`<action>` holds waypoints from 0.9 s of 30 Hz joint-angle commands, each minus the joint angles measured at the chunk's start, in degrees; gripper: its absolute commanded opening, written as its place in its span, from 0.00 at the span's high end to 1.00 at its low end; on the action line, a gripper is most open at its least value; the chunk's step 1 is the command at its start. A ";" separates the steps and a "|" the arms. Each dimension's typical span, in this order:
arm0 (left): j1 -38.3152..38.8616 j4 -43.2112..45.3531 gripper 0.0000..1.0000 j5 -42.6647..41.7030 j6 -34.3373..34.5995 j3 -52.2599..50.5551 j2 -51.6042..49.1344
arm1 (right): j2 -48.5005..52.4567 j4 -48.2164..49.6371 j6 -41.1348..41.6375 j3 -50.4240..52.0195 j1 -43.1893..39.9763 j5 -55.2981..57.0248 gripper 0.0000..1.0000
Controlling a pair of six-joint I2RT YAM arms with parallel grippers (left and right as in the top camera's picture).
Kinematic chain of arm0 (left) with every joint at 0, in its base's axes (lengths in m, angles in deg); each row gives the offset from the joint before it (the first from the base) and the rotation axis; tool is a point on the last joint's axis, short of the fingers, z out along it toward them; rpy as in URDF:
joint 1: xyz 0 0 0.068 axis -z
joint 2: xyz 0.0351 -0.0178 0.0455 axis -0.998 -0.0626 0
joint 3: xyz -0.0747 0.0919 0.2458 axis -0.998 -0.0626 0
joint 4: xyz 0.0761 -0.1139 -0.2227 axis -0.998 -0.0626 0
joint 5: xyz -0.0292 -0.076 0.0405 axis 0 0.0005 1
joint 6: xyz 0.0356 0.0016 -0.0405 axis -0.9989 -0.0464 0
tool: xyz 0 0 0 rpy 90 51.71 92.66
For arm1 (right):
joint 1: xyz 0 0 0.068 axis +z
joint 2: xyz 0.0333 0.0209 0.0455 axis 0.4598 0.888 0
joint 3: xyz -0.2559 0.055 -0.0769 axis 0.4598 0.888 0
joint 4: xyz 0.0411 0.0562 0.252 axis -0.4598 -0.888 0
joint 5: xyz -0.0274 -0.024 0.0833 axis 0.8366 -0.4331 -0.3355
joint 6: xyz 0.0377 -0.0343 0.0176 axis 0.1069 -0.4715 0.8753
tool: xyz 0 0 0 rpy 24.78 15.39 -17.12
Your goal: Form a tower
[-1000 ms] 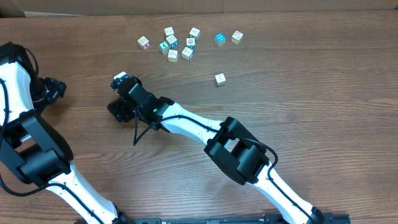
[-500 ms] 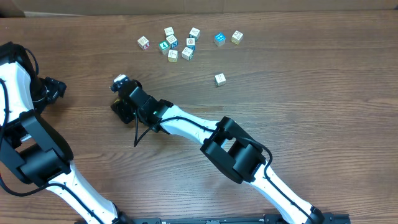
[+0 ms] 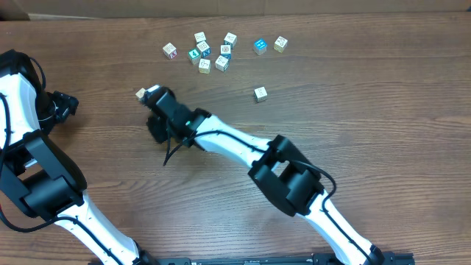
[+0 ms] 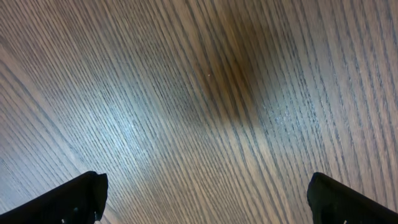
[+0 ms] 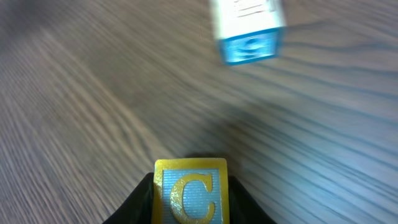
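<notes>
Pinching a yellow C cube [image 5: 191, 186] between its fingertips, right end effector [image 5: 191, 208] closed, left end effector [image 4: 208, 202] open

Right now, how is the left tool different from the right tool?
The left tool is wide open, while the right tool is shut. The left tool holds nothing and has only bare table in front of it. The right tool pinches a C block, yellow-framed with a yellow letter. Both tools have dark fingers.
</notes>
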 commanded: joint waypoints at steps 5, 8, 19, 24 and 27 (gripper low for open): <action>0.44 -0.11 0.00 0.50 -1.09 0.85 -0.39 | -6.19 -12.02 0.15 -0.57 -4.09 0.35 0.79; 0.44 -0.11 0.00 0.50 -1.09 0.85 -0.39 | -6.19 -17.57 0.55 -0.55 -5.64 0.37 0.79; 0.44 -0.09 0.00 0.50 -1.09 0.85 -0.39 | -6.19 -32.85 6.21 -0.55 -14.16 0.35 0.78; 0.44 -0.09 0.00 0.50 -1.09 0.85 -0.39 | -6.21 -35.36 6.16 -0.57 -15.30 0.35 0.76; 0.44 -0.09 0.00 0.50 -1.09 0.85 -0.39 | -6.21 -35.28 6.19 -0.57 -15.28 0.33 0.70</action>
